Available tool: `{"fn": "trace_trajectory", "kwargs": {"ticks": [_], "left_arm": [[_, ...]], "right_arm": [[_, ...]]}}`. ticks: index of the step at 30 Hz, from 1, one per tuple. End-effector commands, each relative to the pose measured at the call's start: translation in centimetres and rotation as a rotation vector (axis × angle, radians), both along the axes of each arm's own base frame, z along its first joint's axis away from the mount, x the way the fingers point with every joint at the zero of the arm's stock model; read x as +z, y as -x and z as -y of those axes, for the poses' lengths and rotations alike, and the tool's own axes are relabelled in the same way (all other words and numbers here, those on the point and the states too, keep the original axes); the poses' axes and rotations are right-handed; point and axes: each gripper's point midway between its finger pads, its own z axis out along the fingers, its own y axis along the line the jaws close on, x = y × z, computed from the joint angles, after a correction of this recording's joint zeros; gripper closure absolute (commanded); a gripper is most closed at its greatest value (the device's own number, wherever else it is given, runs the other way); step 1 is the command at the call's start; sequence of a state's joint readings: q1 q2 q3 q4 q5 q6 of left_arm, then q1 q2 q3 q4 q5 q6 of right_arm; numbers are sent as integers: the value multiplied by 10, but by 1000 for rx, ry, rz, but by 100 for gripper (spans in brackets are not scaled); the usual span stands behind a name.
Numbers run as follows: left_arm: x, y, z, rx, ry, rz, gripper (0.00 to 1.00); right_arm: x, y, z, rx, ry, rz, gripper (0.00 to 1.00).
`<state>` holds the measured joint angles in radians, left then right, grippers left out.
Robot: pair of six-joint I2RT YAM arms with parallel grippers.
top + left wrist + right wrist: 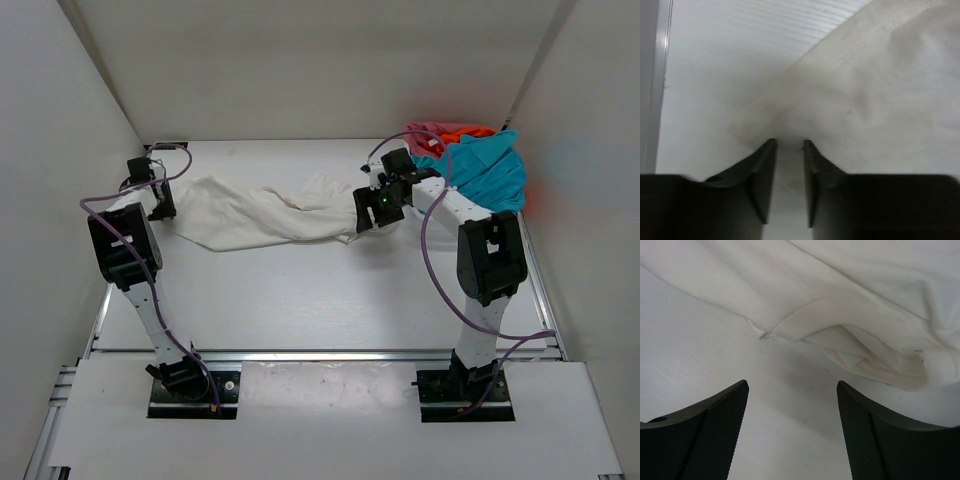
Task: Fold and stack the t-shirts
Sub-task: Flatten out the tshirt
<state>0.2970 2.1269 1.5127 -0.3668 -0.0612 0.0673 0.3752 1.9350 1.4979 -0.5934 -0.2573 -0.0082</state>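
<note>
White t-shirt (265, 212) is lying stretched out in a long, rumpled band across the far half of the table (320, 300), running from the left gripper (162, 208) over to the right gripper (366, 222).

On the left wrist cam the jaws are down to a narrow slit, and the shirt's stitched edge bunches up right at the fingertips (771, 150). Honestly can't tell if cloth is actually pinched in there or just touching the tips.

Right gripper is a different story. Its jaws are spread wide with nothing between them but bare table, and a hemmed fold of the shirt sits just past the tips.

The other shirts are heaped in the far right corner. The teal-blue t-shirt (485, 170) is on top and in front, with bits of the orange t-shirt (470, 130) and the pinkish-red t-shirt (430, 128) poking out behind it. That pile sits just beside the right arm, and I can't tell if it touches the white one.
</note>
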Motion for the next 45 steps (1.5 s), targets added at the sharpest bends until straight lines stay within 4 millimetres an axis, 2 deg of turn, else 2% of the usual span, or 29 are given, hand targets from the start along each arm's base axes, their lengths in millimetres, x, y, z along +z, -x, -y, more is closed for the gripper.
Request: {"fn": "trace_trajectory", "kwargs": {"ticks": [1, 4, 7, 9, 11, 12, 14, 18, 21, 22, 25, 27, 29, 31, 33, 38, 43, 45], "left_arm": [[24, 16, -13, 108, 157, 53, 48], [34, 8, -9, 138, 269, 108, 33], [29, 5, -6, 193, 355, 128, 22], [21, -1, -2, 206, 392, 126, 13], [20, -6, 1, 208, 398, 115, 10], [22, -6, -2, 218, 387, 120, 6], [29, -9, 3, 183, 377, 130, 2], [52, -4, 2, 172, 266, 157, 1], [54, 3, -9, 213, 208, 143, 1], [52, 7, -21, 240, 194, 141, 1], [47, 13, -37, 282, 178, 132, 2], [48, 12, -36, 249, 155, 129, 3], [58, 10, -45, 249, 86, 138, 2], [61, 4, -39, 230, 71, 145, 1], [58, 2, -40, 231, 69, 142, 1], [37, 8, -50, 278, 74, 99, 1], [13, 11, -47, 295, 161, 61, 1], [9, 9, -45, 284, 182, 49, 1]], "right_arm": [[13, -1, -12, 20, -45, 12, 23], [20, 9, -11, 34, -72, -16, 23], [22, 22, -13, 52, -99, -61, 24], [19, 24, -10, 46, -100, -87, 24], [23, 26, -14, 60, -94, -83, 23], [21, 26, -14, 63, -86, -88, 24], [27, 21, -16, 69, -85, -64, 24], [30, 23, -22, 86, -83, -53, 24], [24, 28, -23, 90, -87, -77, 25], [27, 29, -26, 98, -87, -68, 25], [26, 32, -25, 98, -89, -74, 26], [27, 32, -23, 101, -87, -69, 25], [25, 33, -24, 96, -85, -75, 25], [25, 33, -25, 103, -90, -75, 26], [24, 35, -29, 111, -93, -84, 26], [27, 35, -28, 115, -86, -73, 25], [23, 41, -30, 134, -74, -82, 25], [22, 36, -28, 129, -69, -71, 26]]}}
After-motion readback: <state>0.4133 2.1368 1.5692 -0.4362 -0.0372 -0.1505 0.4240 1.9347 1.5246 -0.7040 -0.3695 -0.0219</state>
